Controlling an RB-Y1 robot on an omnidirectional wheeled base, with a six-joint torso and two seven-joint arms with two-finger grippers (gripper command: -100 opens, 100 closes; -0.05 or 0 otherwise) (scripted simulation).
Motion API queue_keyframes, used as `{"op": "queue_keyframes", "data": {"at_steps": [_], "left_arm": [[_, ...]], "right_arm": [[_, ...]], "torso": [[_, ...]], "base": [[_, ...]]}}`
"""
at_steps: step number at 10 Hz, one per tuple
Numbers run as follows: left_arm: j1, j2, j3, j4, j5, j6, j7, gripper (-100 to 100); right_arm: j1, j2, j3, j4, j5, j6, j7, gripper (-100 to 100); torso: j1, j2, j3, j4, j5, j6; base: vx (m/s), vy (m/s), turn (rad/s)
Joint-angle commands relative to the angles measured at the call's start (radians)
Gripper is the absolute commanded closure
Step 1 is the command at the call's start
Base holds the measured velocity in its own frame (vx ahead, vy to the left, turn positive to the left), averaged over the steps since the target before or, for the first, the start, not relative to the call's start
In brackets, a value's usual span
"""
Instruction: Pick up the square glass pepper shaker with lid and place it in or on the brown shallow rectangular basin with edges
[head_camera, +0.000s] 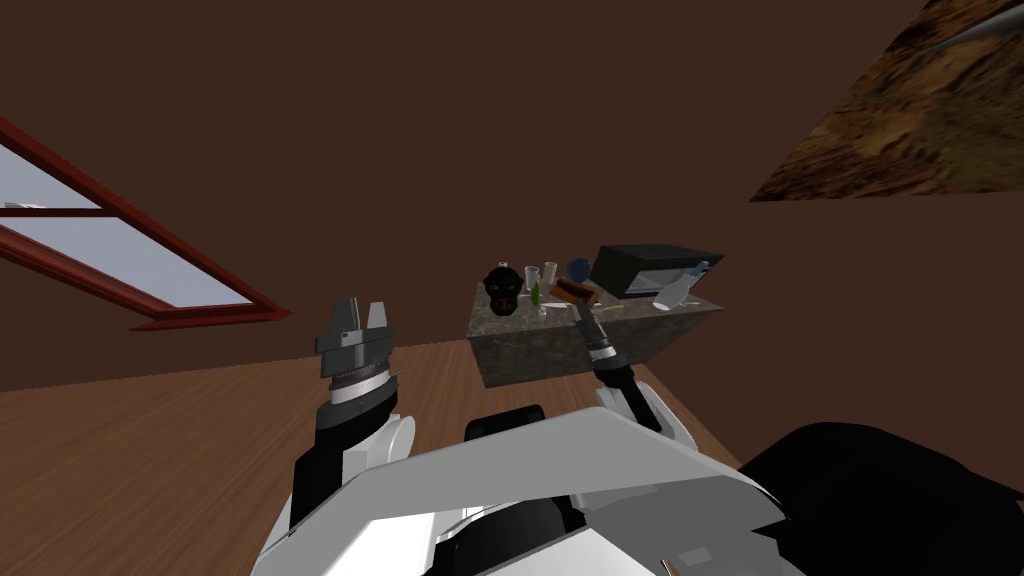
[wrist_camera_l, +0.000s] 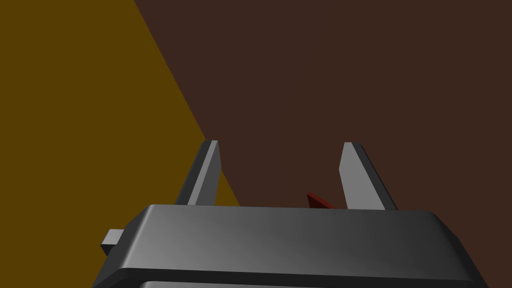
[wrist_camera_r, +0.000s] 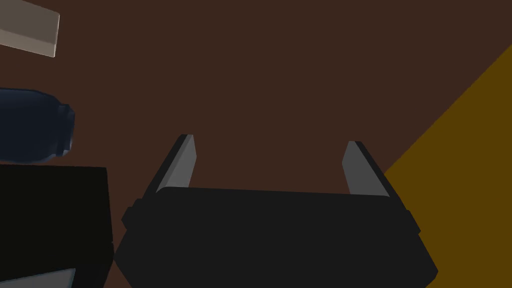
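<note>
Reaching over the counter's (head_camera: 520, 345) front edge, the right hand (wrist_camera_r: 270, 142) is released, its two blades standing wide apart with nothing between them. Just beyond its tips in the head view lies the brown shallow basin (head_camera: 572, 290), near the middle of the counter. Behind that, at the back edge, stands the pepper shaker (head_camera: 550, 272): a small, pale grey-beige upright column, flat-sided and square-cornered where the right wrist view catches it (wrist_camera_r: 30, 30). I cannot make out its lid. A dark blue jar (wrist_camera_r: 35, 125) stands just beside it, and a black microwave (head_camera: 650, 268) takes the counter's right end. The left hand (wrist_camera_l: 282, 145) is raised over the wooden floor (head_camera: 150, 450), well apart from the counter, blades spread and empty.
</note>
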Motion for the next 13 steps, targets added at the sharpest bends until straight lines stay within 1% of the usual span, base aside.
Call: {"op": "queue_keyframes", "data": {"at_steps": [1,5,8,10,13], "left_arm": [[0.000,0.000,0.000,0.000,0.000,0.000,0.000,0],[0.000,0.000,0.000,0.000,0.000,0.000,0.000,0],[0.000,0.000,0.000,0.000,0.000,0.000,0.000,0],[0.000,0.000,0.000,0.000,0.000,0.000,0.000,0],[0.000,0.000,0.000,0.000,0.000,0.000,0.000,0]], "right_arm": [[0.008,-0.034,-0.011,0.020,0.033,0.030,0.015,-100],[0.023,-0.111,-0.032,0.090,0.117,0.094,0.059,-100],[0.032,-0.177,-0.047,0.150,0.173,0.137,0.096,-100],[0.038,-0.224,-0.056,0.195,0.205,0.163,0.125,-100],[0.043,-0.302,-0.067,0.270,0.244,0.195,0.171,-100]], "torso": [[0.000,0.000,0.000,0.000,0.000,0.000],[0.001,-0.002,-0.001,0.000,0.000,0.000],[0.002,-0.003,-0.002,-0.001,0.001,0.000],[0.003,-0.005,-0.003,-0.001,0.001,0.000],[0.004,-0.010,-0.006,-0.002,0.001,-0.001]], "base": [[-0.143,-0.004,-0.044],[-0.114,0.003,-0.025],[-0.086,0.019,0.022],[-0.035,0.032,0.067],[0.020,0.051,0.126]]}}
